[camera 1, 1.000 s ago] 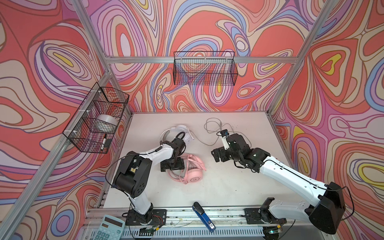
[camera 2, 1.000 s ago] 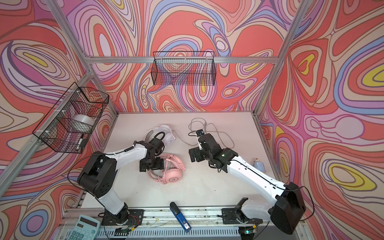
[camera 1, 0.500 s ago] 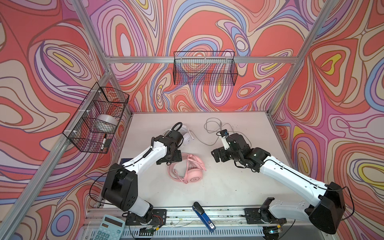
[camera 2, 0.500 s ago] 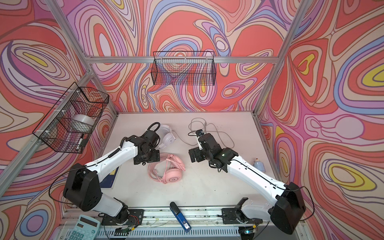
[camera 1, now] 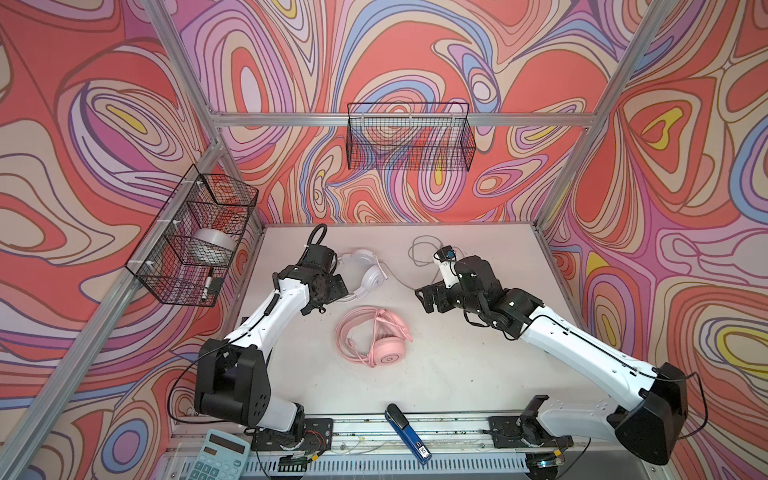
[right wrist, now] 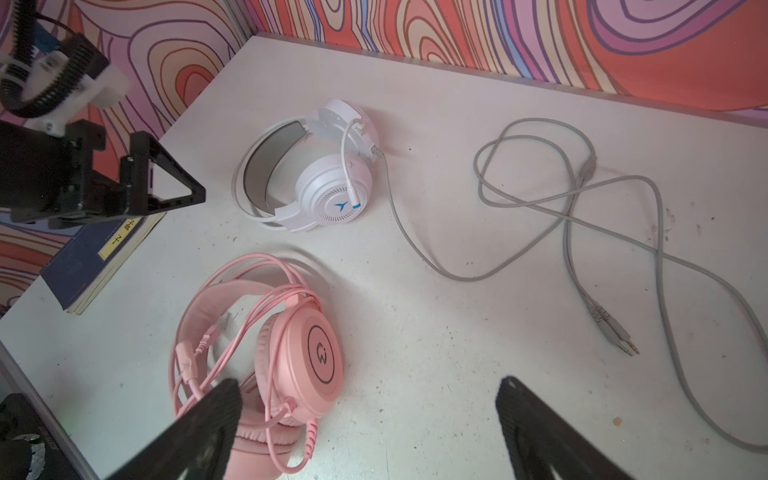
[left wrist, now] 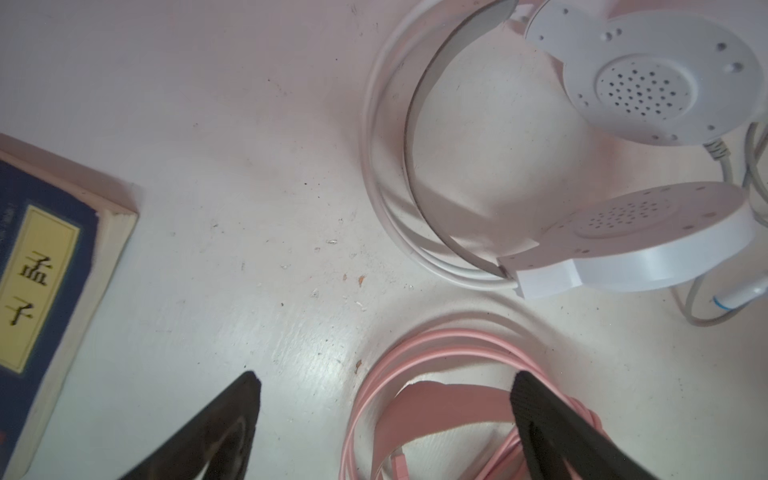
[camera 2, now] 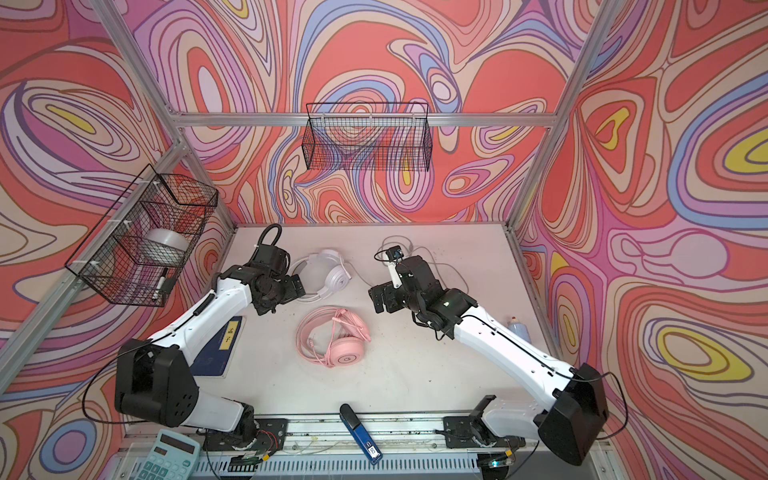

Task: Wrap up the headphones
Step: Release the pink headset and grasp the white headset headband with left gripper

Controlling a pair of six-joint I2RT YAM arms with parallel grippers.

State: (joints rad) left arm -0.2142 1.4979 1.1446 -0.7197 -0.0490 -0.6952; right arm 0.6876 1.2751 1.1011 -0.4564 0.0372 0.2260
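Both stand wide and empty. The left hand (left wrist: 382,376) hovers just beside the white headset (camera 1: 365,276), on its band side. The grey cable (right wrist: 569,216) trails loose over the worktop (camera 1: 457,365), ahead of the right hand (right wrist: 368,381), judged the nearer. The pink headset (camera 1: 376,340), cable coiled on it, lies between the arms.

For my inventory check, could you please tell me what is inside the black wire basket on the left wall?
The black wire basket holds a whitish translucent tape roll and a slim black-and-white pen; anything beneath the roll is covered.
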